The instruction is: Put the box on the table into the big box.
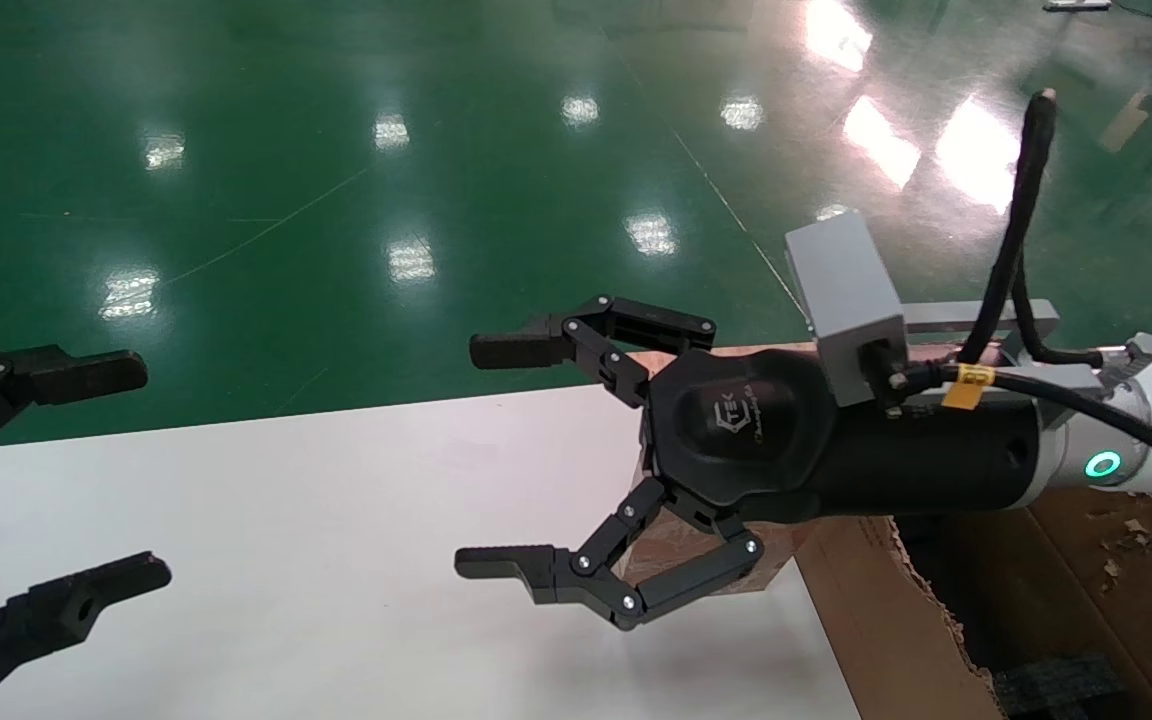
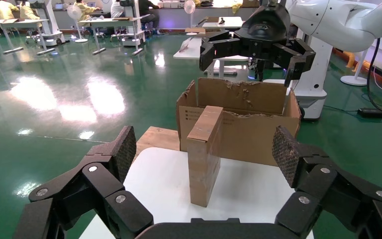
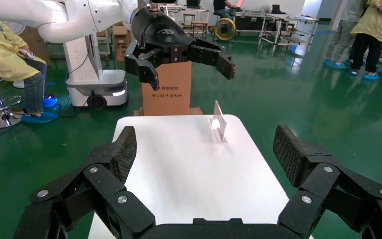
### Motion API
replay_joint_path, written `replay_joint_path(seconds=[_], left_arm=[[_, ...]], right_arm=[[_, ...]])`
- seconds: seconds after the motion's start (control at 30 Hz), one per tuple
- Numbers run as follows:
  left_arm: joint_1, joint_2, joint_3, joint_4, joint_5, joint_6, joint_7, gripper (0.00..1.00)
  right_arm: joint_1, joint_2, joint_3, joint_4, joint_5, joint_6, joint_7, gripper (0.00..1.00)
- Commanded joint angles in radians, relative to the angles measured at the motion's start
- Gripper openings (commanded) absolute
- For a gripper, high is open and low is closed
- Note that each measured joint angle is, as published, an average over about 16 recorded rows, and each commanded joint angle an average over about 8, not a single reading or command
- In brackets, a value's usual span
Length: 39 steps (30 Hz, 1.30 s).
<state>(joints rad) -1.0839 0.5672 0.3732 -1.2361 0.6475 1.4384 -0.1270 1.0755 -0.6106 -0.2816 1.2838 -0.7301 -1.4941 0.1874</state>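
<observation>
The small pinkish-brown taped box (image 2: 204, 159) stands upright on the white table (image 2: 258, 189), close in front of the big box (image 2: 248, 134). In the head view only a patch of the box (image 1: 671, 555) shows under my right gripper (image 1: 468, 457). That gripper is open and empty, and it hovers above the box at the table's right end. It also shows in the left wrist view (image 2: 248, 67). My left gripper (image 1: 151, 470) is open and empty over the table's left end, facing the box.
The big box (image 1: 866, 620) stands off the table's right end, with black foam (image 1: 1056, 685) inside. A plywood board (image 2: 154, 139) lies beside it beyond the table. In the right wrist view a thin glossy upright piece (image 3: 219, 122) stands far along the table (image 3: 179, 164).
</observation>
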Motion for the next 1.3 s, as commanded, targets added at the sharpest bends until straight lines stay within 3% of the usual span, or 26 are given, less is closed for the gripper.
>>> replay_joint_path(seconds=[0.03,0.67,1.0,1.3], left_arm=[[0.0,0.0,0.0,0.0,0.0,0.0,0.0,1.0],[0.0,0.0,0.0,0.0,0.0,0.0,0.0,1.0],[0.0,0.0,0.0,0.0,0.0,0.0,0.0,1.0],[0.0,0.0,0.0,0.0,0.0,0.0,0.0,1.0]], right_arm=[[0.0,0.0,0.0,0.0,0.0,0.0,0.0,1.0],[0.011,0.002,-0.001,0.001,-0.007,-0.006,-0.003,1.0],[0.197,0.019,-0.079,-0.085,-0.11,-0.092,-0.045,1.0],[0.329,0.051,-0.21,-0.232,-0.18,-0.092,-0.149,1.0]])
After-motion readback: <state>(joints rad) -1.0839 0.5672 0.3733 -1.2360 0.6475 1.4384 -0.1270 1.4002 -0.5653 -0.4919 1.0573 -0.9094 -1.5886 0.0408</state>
